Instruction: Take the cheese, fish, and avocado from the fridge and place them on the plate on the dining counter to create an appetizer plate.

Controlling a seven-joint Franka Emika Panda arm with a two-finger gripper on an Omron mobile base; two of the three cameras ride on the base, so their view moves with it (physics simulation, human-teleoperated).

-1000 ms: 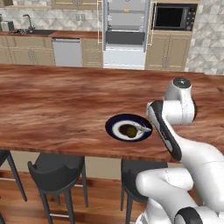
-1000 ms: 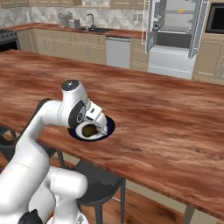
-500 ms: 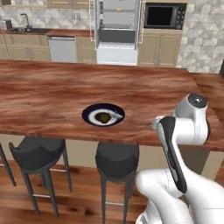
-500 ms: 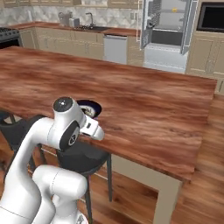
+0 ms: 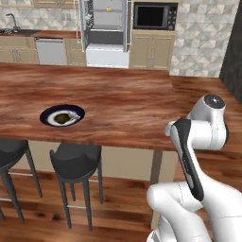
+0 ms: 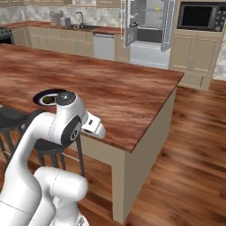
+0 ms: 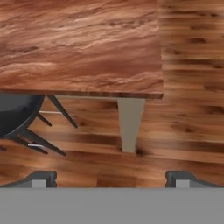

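A simulated kitchen with a large island, the dining counter (image 5: 118,106), whose reddish-brown wood-grain surface fills the middle of both base views. On that surface, close to its near edge and toward its left end, sits the dark round plate (image 5: 49,113) with a paler ring. A dark olive avocado (image 5: 61,118) lies on the plate, with a pale item beside it that is too small to identify. Two dark stools (image 5: 75,163) stand on the wooden floor (image 6: 185,167) under the counter's near edge, just below the plate. Beyond the far side of the counter, against the back wall, the light-grey fridge (image 5: 106,30) stands with both doors swung open; a small yellow-orange shape on an upper shelf could be the cheese, though it is too small to be sure. A black microwave (image 5: 152,16) sits in beige cabinets just right of the fridge. The white robot arm (image 5: 198,137) is folded near the counter's right corner, well apart from the plate. In the hand view the fingers (image 7: 41,178) are spread wide apart with nothing between them, looking down on the counter's corner, its beige leg and the floor.
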